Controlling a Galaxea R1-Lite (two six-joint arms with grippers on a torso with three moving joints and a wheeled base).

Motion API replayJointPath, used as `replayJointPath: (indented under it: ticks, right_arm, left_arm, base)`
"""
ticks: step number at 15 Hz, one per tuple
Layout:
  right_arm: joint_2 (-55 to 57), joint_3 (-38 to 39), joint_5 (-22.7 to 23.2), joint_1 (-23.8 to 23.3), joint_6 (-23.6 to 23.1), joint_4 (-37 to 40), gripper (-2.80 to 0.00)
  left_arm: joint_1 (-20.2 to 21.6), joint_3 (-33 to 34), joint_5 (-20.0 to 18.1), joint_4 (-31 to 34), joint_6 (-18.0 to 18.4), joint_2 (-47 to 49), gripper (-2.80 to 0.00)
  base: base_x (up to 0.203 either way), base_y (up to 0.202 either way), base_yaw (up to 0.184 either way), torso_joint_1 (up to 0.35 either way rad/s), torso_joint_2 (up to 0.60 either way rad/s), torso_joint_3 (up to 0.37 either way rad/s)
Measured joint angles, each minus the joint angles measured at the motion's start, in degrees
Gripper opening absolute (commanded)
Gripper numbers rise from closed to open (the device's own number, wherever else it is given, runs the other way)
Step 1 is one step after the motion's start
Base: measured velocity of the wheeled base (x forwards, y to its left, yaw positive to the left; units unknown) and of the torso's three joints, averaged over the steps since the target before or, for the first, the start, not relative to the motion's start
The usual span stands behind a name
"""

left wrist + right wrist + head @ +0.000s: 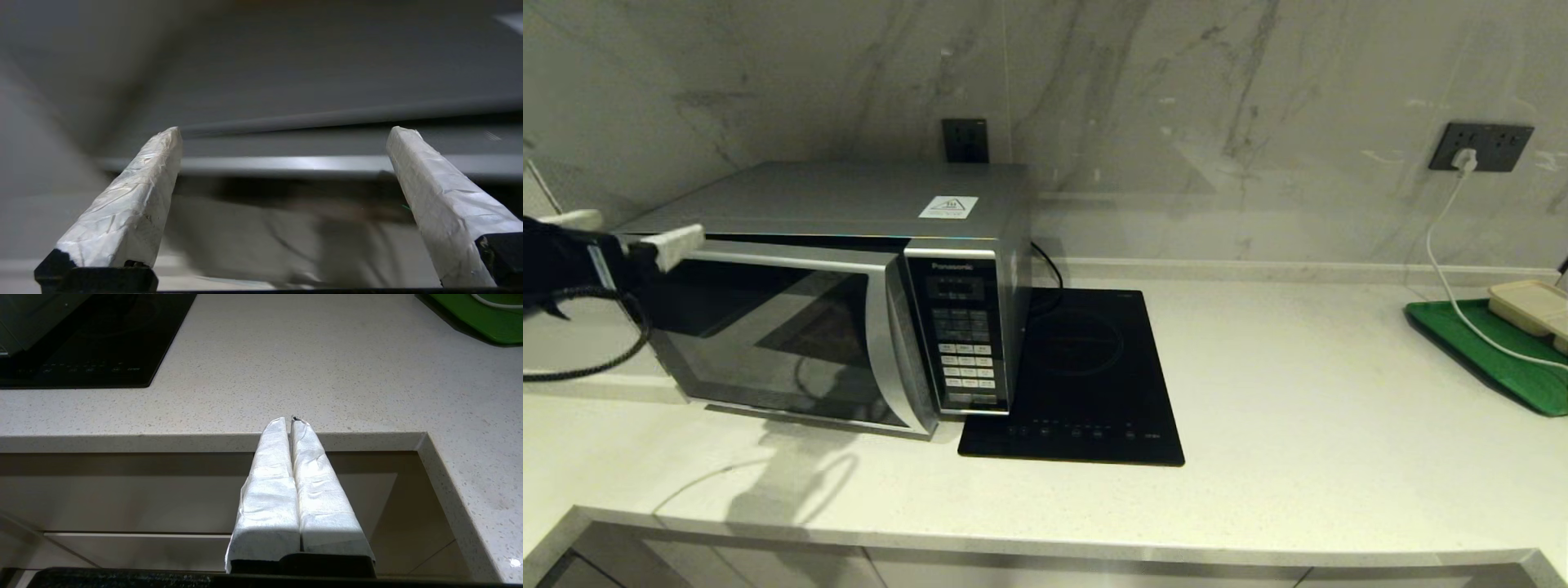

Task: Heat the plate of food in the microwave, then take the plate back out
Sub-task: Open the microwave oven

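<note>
Left gripper (633,233), fingers spread wide, hovers at frame's left edge by the slightly open Panasonic microwave (849,286), plate unseen, so presumably inside; next, hook that door handle (894,343).

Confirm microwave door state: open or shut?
Open, slightly. The microwave door stands slightly out from its button panel, a gap visible along the top.

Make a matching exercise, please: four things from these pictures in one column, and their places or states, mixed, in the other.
Things:
1. microwave
2. induction hob
3. green tray
4. left hand

Places or states:
A. far right of the counter
B. open, at the microwave's upper left corner
C. door slightly ajar
D. flat and black, just right of the microwave

Pairs: 1-C, 2-D, 3-A, 4-B
</note>
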Motion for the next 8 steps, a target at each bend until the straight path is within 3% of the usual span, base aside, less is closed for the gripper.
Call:
replayJointPath:
  ticks: [2, 4, 8]
  right_arm:
    - [0.00, 0.01, -0.02, 0.00, -0.02, 0.01, -2.80]
    - [-0.02, 0.00, -0.02, 0.00, -0.02, 0.00, -2.80]
    - [-0.02, 0.00, 0.00, 0.00, 0.00, 0.00, -2.80]
  left_arm:
    - [0.43, -6.13, 8.80, -0.52, 4.45, 1.54, 0.00]
    - [1.07, -9.59, 12.72, -1.40, 10.35, 3.51, 0.00]
    - [1.22, -16.65, 13.43, 1.15, 11.42, 7.38, 0.00]
  base:
    - [0.000, 0.000, 0.000, 0.000, 0.00, 0.000]
    - [0.000, 0.000, 0.000, 0.000, 0.00, 0.000]
    - [0.000, 0.000, 0.000, 0.000, 0.00, 0.000]
